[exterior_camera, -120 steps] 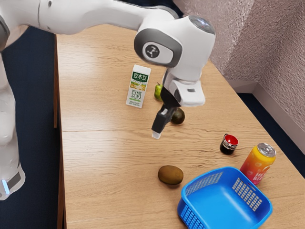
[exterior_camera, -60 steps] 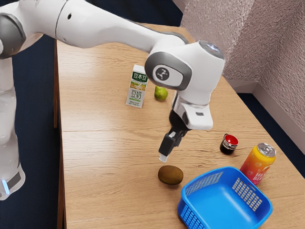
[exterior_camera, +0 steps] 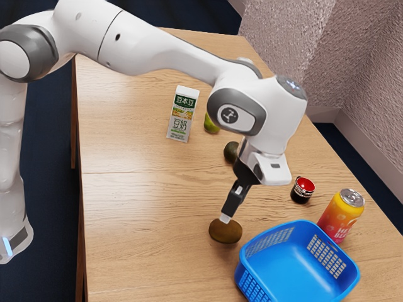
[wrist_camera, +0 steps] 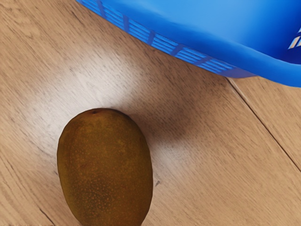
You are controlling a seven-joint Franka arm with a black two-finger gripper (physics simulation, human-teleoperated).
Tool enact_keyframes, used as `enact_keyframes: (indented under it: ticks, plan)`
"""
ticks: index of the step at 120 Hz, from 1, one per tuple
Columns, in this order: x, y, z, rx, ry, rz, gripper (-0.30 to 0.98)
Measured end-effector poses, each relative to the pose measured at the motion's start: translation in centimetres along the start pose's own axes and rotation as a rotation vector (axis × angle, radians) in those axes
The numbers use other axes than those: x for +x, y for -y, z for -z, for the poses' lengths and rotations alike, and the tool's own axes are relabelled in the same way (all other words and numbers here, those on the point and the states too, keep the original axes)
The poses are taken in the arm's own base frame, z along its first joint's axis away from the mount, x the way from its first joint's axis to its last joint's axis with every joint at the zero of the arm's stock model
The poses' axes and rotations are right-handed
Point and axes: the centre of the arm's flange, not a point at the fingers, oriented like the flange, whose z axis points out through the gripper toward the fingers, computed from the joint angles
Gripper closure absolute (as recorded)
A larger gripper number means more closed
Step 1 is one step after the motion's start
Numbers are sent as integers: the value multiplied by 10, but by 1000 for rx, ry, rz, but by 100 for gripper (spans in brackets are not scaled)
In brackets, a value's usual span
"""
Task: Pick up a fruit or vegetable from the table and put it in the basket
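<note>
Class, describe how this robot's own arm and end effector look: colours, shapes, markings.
The arm is glossy white, with smooth, rounded segments and dark grey bands at the joints. Near the wrist, a grey-rimmed white oval carries a dark round badge with a pale symbol. A light blue strip marks the lowest white part. The end effector is slim and black, ending in a whitish tip.

On the carton (exterior_camera: 182,114), well apart from the basket (exterior_camera: 253,286) toward the exterior view's upper left, the green band reads "豆本豆", with "豆奶" lower down. On the yellow-to-pink can (exterior_camera: 340,217), just beside the basket, white capitals seem to begin with "H", perhaps "BU" beneath. The arm's joint (exterior_camera: 234,112), above the basket in the exterior view, bears a round emblem.
</note>
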Motion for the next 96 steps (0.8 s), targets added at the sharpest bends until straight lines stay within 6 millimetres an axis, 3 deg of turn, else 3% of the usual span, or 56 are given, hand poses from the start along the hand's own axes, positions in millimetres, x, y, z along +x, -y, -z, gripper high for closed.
enact_keyframes:
  ticks: [32,59,96]
  plan:
    - [-19,-5,3,18,-10,49,0]
    - [-21,-16,-4,-28,-9,120,0]
    - [-23,2,-9,5,1,190,0]
